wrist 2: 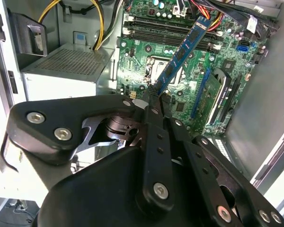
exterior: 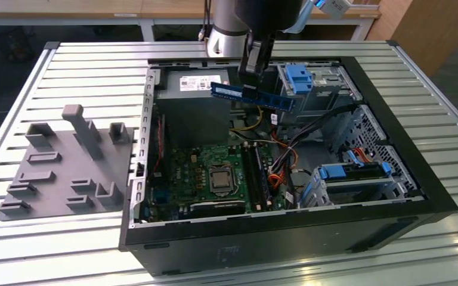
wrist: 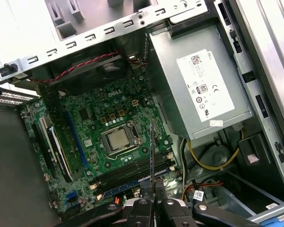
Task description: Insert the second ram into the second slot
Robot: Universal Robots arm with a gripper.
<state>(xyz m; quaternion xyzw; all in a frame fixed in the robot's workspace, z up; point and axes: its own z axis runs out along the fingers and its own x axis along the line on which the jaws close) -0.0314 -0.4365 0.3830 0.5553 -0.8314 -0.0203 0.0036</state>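
In the exterior view, the pincer (exterior: pixel 250 83) hangs over the open computer case (exterior: pixel 420 179). It is clamped on the second ram (exterior: pixel 273 100) near its middle, so the stick juts out roughly level, well above the motherboard (exterior: pixel 205 173). The case lies on its side across the middle of the slatted metal counter (exterior: pixel 70 59), open upward for reach from above. A grey fixture plate (exterior: pixel 62 161) sits near the counter's edge on the exterior view's left, and a wood-topped table (exterior: pixel 70 9) stands behind.

In the second wrist view, the black fingers (wrist 2: pixel 156 118) pinch the ram, which points toward the memory slots (wrist 2: pixel 165 33).

In the first wrist view, the ram shows edge-on above the slots beside the processor socket (wrist: pixel 118 140), turned across them and not yet seated.
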